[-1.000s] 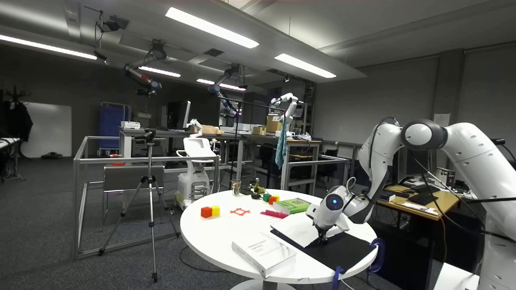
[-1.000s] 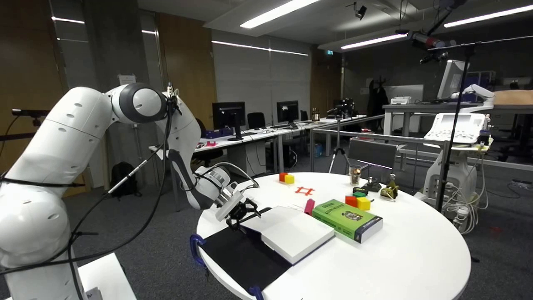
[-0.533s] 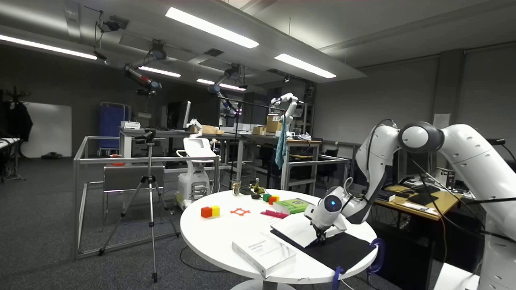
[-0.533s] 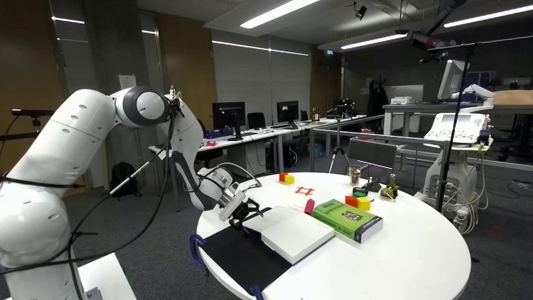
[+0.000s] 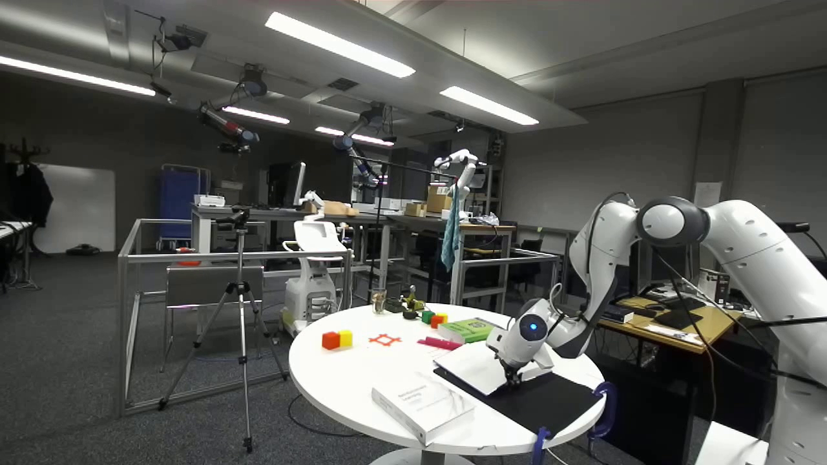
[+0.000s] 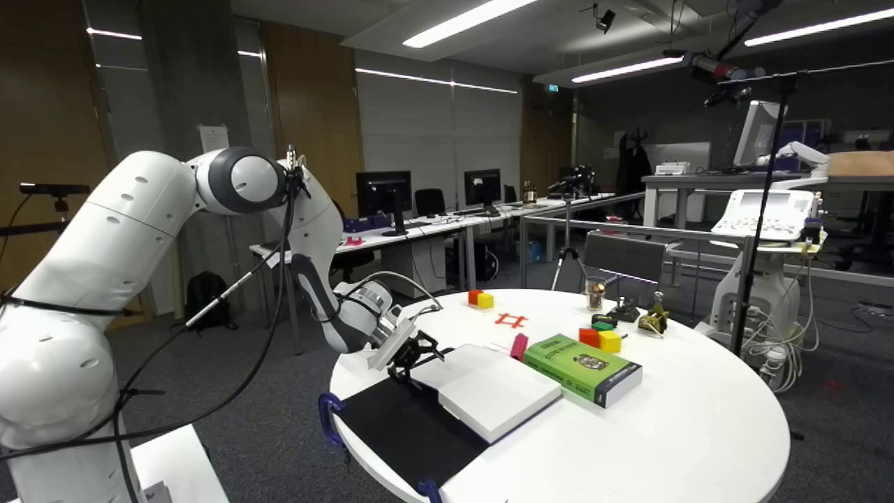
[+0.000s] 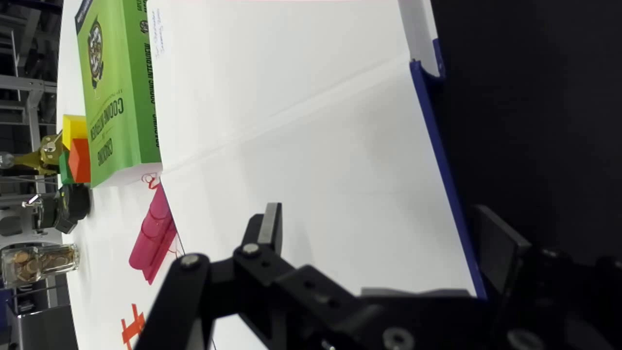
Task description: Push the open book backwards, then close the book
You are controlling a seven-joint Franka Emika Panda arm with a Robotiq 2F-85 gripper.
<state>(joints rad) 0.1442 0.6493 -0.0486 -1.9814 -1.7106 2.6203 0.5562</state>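
Pincer [image 7: 386,237] spread wide, astride edge of book [image 7: 311,126]

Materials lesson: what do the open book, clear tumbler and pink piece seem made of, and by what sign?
Open book: apparently matte white paper inside, creased, with faint writing; the blue cover likely stiff board, its edge straight.
Clear tumbler: probably glass, maybe plastic, transparent, showing its contents.
Pink piece: probably satin plastic, from its single colour and smooth curves.

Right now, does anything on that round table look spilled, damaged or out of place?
Nothing looks spilled or damaged. What stands out is the closed white book in an exterior view: one corner sits near the edge of the table, so it might get knocked off. The open book suits the task.
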